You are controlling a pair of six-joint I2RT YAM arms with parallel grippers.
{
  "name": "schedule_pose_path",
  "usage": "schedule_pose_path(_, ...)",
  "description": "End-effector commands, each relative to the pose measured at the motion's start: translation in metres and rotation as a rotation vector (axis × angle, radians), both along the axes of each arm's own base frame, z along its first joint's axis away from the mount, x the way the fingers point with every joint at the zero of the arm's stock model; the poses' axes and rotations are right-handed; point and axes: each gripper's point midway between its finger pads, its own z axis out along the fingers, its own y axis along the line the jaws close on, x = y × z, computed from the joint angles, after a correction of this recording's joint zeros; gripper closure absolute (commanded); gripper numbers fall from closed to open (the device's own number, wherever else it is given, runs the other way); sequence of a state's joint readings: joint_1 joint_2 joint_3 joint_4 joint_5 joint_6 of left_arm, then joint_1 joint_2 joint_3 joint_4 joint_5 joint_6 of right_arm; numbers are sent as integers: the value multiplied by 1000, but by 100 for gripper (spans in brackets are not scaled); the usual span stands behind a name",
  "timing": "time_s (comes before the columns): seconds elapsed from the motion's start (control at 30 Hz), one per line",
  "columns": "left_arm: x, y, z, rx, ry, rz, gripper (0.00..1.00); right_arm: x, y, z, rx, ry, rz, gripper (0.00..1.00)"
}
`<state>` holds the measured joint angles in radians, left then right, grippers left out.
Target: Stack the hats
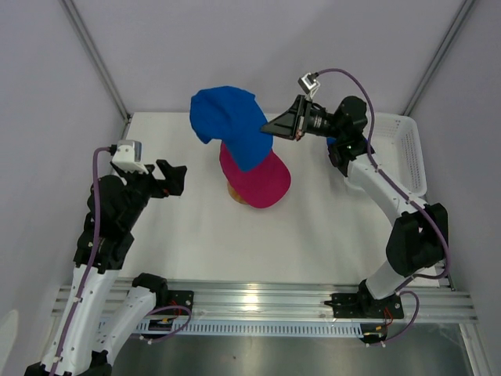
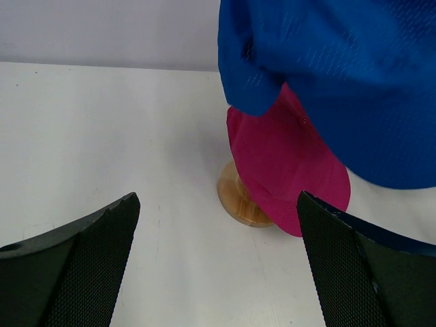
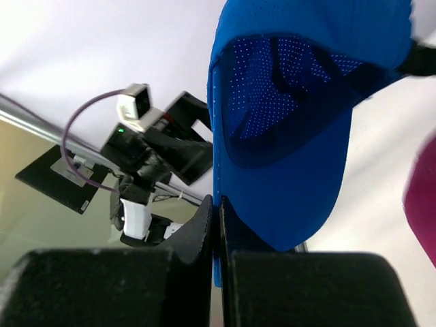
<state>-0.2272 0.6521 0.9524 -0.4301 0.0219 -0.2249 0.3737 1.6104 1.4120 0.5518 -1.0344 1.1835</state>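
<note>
right gripper (image 1: 270, 128) pinches brim of blue cap (image 1: 231, 125) over pink cap (image 1: 262, 184); left gripper (image 1: 178, 178) wide, empty.

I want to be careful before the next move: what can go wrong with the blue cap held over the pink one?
The right gripper pinches the blue cap only by its brim edge, so it may slip out.
The blue cap hangs off-centre from the pink cap; released so, it could slide off.
The pink cap sits tilted on the narrow wooden stand; a push might topple it.
</note>
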Motion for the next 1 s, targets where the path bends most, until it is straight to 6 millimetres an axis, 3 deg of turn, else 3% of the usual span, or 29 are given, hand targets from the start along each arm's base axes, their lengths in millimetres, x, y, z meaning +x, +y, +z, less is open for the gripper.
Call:
schedule_pose_path(0.0, -3, 1, 20, 3, -59, -1, 0, 5, 2, -42, -43, 129, 18, 100)
schedule_pose_path(0.3, -4, 0, 21, 1, -58, -5, 0, 15, -2, -114, -231, 252, -82, 100)
schedule_pose_path(0.4, -4, 1, 21, 1, -60, -4, 0, 35, -15, -137, -373, 227, -246, 100)
schedule_pose_path(0.6, -3, 0, 19, 2, -54, -6, 0, 55, -39, -143, -496, 150, -432, 99)
schedule_pose_path(0.73, -3, 0, 20, 2, -55, -6, 0, 64, -46, -145, -483, 164, -447, 94)
schedule_pose_path(0.97, -2, 0, 19, 4, -54, -4, 0, 85, -71, -176, -485, 257, -486, 94)
